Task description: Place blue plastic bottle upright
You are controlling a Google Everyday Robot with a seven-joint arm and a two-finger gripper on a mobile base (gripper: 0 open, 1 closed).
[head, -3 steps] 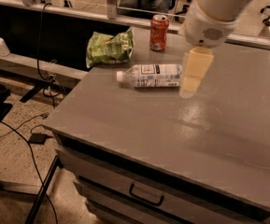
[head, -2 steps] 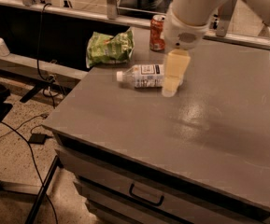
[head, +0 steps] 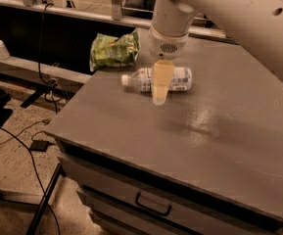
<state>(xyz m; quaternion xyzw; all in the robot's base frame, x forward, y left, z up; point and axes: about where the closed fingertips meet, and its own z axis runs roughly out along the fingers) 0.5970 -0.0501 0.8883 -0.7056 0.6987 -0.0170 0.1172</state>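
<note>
The blue plastic bottle (head: 178, 78) lies on its side on the grey table top (head: 190, 131), its white cap pointing left and its white label to the right. My gripper (head: 159, 98) hangs from the white arm straight over the bottle's middle and covers part of it, its tan fingers pointing down in front of it. I cannot tell if it touches the bottle.
A green snack bag (head: 114, 50) lies at the table's back left corner. The red soda can is hidden behind my arm. The table has drawers with a handle (head: 153, 205) at the front. Cables run on the floor at the left.
My gripper has moved left along the bottle, from its right end to over its middle. The bottle has not moved. The soda can is now hidden.
</note>
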